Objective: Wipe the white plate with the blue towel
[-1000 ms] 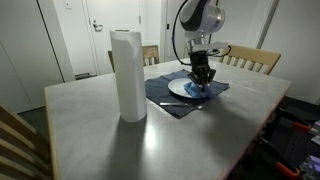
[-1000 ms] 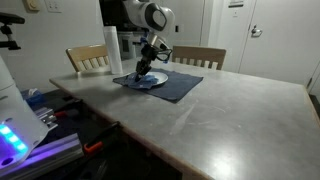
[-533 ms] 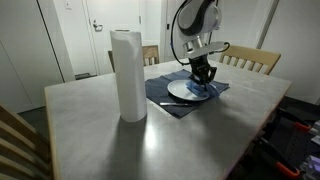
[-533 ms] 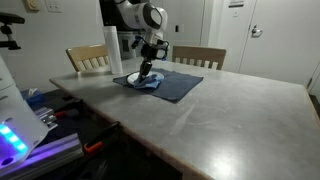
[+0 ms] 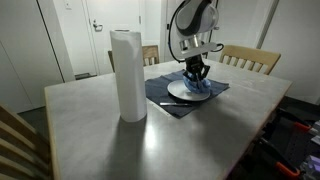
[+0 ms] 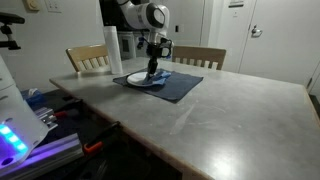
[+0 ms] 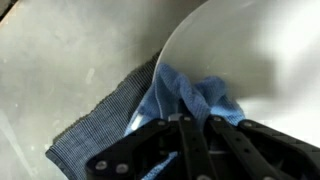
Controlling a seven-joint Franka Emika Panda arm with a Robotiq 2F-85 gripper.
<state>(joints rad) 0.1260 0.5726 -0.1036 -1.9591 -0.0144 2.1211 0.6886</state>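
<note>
A white plate [image 5: 180,90] lies on a dark blue placemat [image 5: 165,98] on the table; it also shows in the other exterior view [image 6: 138,78] and fills the upper right of the wrist view [image 7: 250,50]. My gripper [image 5: 197,78] points down at a slant over the plate, also seen in an exterior view [image 6: 153,72]. It is shut on a bunched light blue towel [image 7: 190,95] and presses it on the plate near its rim. The towel shows under the fingers in an exterior view [image 5: 199,88].
A tall paper towel roll [image 5: 127,75] stands upright near the table's middle, also seen in an exterior view [image 6: 113,52]. Wooden chairs [image 5: 250,60] stand at the far side. The placemat shows in the wrist view [image 7: 100,125]. A blue-lit device [image 6: 15,135] sits beside the table.
My gripper has slid the towel across the plate, from one side toward the other, staying low on the plate. The plate and placemat have not moved.
</note>
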